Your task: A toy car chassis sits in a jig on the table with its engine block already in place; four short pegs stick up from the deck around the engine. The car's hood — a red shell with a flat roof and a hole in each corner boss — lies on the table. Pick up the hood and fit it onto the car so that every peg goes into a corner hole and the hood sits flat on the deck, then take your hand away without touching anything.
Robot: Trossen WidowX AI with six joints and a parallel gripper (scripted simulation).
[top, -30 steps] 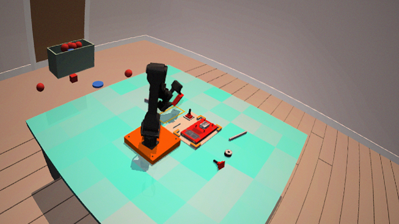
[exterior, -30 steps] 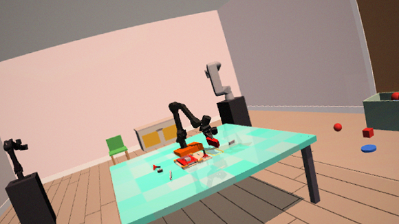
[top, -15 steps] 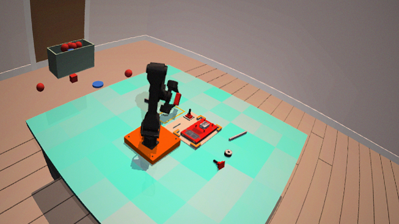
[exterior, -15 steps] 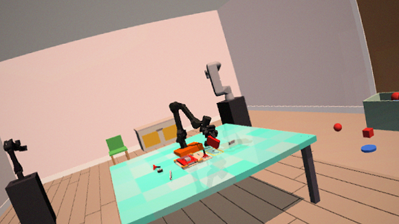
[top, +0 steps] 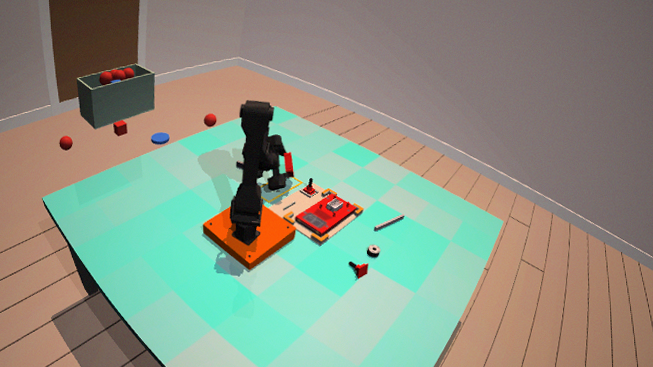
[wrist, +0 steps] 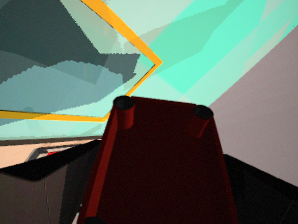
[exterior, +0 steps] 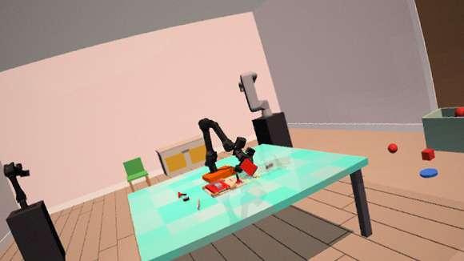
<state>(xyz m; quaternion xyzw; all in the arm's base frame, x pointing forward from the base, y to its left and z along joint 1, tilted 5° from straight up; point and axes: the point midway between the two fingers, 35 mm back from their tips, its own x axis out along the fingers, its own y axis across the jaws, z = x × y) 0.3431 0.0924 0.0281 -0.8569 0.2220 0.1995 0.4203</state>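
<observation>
In the top view the pincer (top: 285, 165) is clamped wide on the red hood (top: 289, 163), which it holds tilted on edge in the air, above and just beyond the yellow-outlined square (top: 280, 191) on the tabletop (top: 132, 274). Nearer and to the right, the chassis (top: 326, 215) sits in its jig (top: 325, 236) with the grey engine block (top: 333, 204) on the deck; the pegs are too small to make out. A small red upright piece (top: 309, 189) stands between the yellow outline and the jig, and a grey rod (top: 389, 222), a ring (top: 373, 250) and a red-headed pin (top: 359, 268) lie well apart on the right. The orange base (top: 249, 235) carries the arm. In the exterior view the pincer (exterior: 246, 163) hangs the hood (exterior: 249, 166) clear of the tabletop (exterior: 244, 221), to the right of the chassis (exterior: 217, 186) and higher than it, with nothing between them. In the wrist view the hood (wrist: 160, 176) fills the lower frame with its hollow underside facing the camera, the dark corner holes visible, the black fingers flanking it on either side, and the yellow outline (wrist: 127, 36) and tabletop (wrist: 220, 23) lie beyond.
</observation>
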